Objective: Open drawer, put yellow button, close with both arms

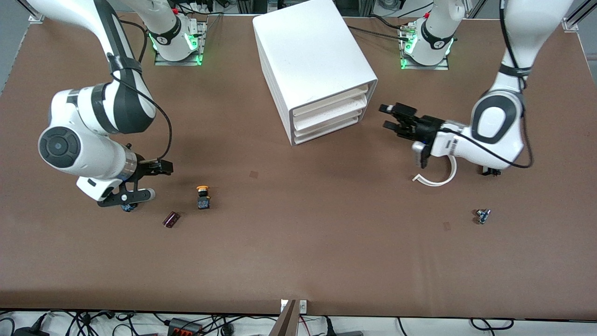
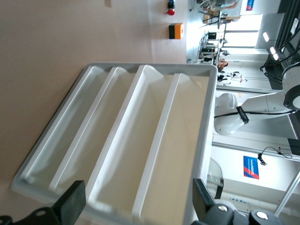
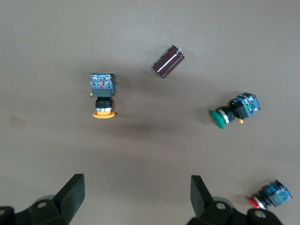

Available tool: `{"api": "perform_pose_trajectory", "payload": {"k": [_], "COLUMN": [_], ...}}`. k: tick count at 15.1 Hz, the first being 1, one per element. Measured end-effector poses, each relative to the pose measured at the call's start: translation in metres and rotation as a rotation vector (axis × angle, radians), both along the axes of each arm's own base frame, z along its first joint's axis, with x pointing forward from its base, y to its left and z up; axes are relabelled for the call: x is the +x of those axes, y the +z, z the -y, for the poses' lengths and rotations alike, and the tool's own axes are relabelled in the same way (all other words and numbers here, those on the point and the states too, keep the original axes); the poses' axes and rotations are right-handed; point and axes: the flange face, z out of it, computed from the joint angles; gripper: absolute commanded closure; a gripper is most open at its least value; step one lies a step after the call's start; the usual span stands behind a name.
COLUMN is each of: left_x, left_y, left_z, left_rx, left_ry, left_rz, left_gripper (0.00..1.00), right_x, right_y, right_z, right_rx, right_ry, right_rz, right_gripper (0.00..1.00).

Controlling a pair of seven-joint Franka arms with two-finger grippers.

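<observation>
The white cabinet (image 1: 312, 56) stands at the table's middle, near the robots' bases. All three drawers look pushed in; the uppermost drawer (image 1: 333, 99) also shows in the left wrist view (image 2: 185, 140). My left gripper (image 1: 386, 116) is open and empty, level with the drawer fronts and a short way off them; its own view shows the fronts between its jaws (image 2: 136, 204). The yellow button (image 1: 203, 196) lies on the table toward the right arm's end. My right gripper (image 1: 154, 181) is open and empty, over the table beside the button (image 3: 102, 96), and points down (image 3: 137, 194).
A dark maroon cylinder (image 1: 171, 219) lies nearer the front camera than the yellow button. A green-capped switch (image 3: 232, 111) and a red-capped switch (image 3: 267, 197) lie under the right hand. A small part (image 1: 482, 215) lies toward the left arm's end.
</observation>
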Motion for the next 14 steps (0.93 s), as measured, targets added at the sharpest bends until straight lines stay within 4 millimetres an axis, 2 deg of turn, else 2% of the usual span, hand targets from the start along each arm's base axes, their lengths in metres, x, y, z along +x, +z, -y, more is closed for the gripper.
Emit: {"api": "perform_pose_trajectory", "payload": {"k": [3, 5, 6, 9, 11, 14], "left_x": [-0.027, -0.042, -0.046, -0.054, -0.063, -0.075], "left_y": [-0.023, -0.034, -0.037, -0.037, -0.04, -0.05], "left_z": [0.024, 0.027, 0.028, 0.041, 0.051, 0.052], "left_rx": [-0.057, -0.069, -0.072, -0.116, -0.146, -0.17], "left_ry": [0.013, 0.006, 0.004, 0.004, 0.005, -0.011], "left_rz": [0.008, -0.007, -0.011, -0.005, -0.002, 0.029], "left_gripper": [0.0, 0.09, 0.15, 0.2, 0.37, 0.68], "right_x": [0.004, 0.005, 0.006, 0.01, 0.012, 0.012], "right_y": [-0.029, -0.049, -0.06, -0.093, -0.111, -0.131], "right_z": [-0.015, -0.035, -0.043, -0.056, -0.06, -0.062], "right_rx": [-0.01, -0.016, -0.017, -0.007, 0.021, 0.043], "right_ry": [-0.028, -0.037, -0.043, -0.046, -0.066, -0.089], "right_rz": [0.002, 0.014, 0.024, 0.051, 0.05, 0.035], "right_gripper": [0.0, 0.0, 0.0, 0.0, 0.0, 0.0]}}
